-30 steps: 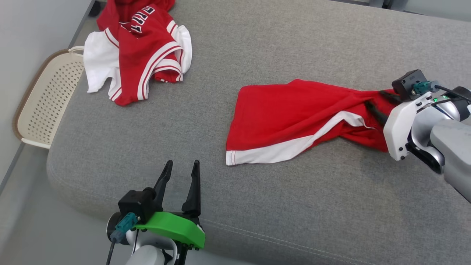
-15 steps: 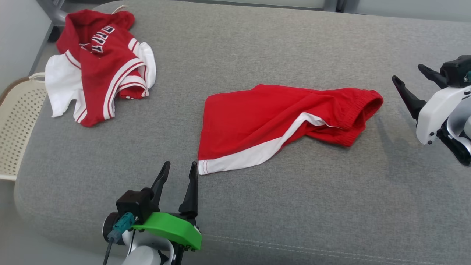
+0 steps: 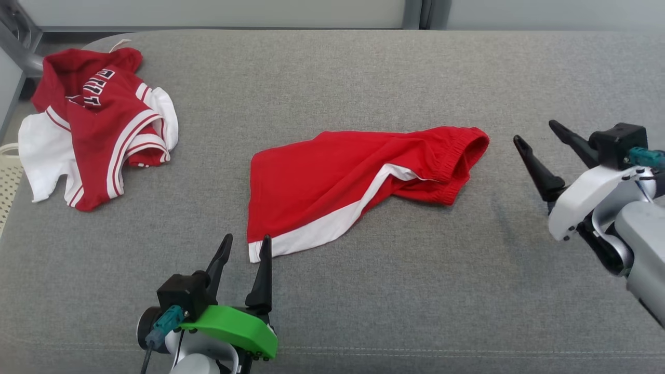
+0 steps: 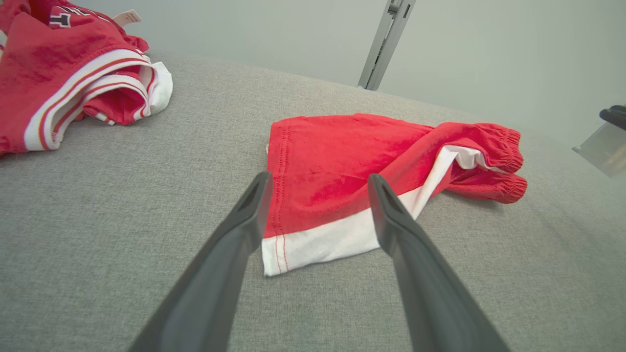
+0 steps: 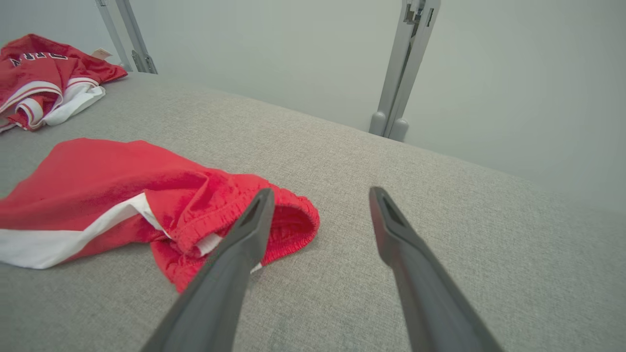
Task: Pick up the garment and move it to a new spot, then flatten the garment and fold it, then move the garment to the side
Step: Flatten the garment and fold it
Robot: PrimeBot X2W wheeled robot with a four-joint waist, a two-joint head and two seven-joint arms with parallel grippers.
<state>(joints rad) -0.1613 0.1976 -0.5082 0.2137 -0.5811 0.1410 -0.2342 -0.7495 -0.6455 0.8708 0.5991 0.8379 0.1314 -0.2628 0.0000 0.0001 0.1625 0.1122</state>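
Note:
The garment (image 3: pixel 337 176) is a pair of red shorts with a white side stripe, lying loosely spread on the grey cushion (image 3: pixel 363 291), waistband toward the right. My left gripper (image 3: pixel 247 237) is open just in front of the shorts' white hem corner, fingers apart and empty. In the left wrist view the garment (image 4: pixel 342 161) lies right past the left gripper (image 4: pixel 319 177). My right gripper (image 3: pixel 534 131) is open and empty, a short gap to the right of the waistband. The right wrist view shows the garment (image 5: pixel 98 181) to the left of the right gripper (image 5: pixel 322 190).
A crumpled red-and-white jersey (image 3: pixel 98 119) lies at the cushion's far left, also seen as the jersey (image 4: pixel 63 88) and the jersey (image 5: pixel 44 83). A pale perforated basket (image 3: pixel 5 171) peeks in at the left edge. A metal post (image 5: pixel 406 68) and wall stand behind the cushion.
My right gripper has let go of the shorts' waistband, opened and drawn back to the right. The shorts now lie free. The head camera has shifted its view; the left gripper stays open.

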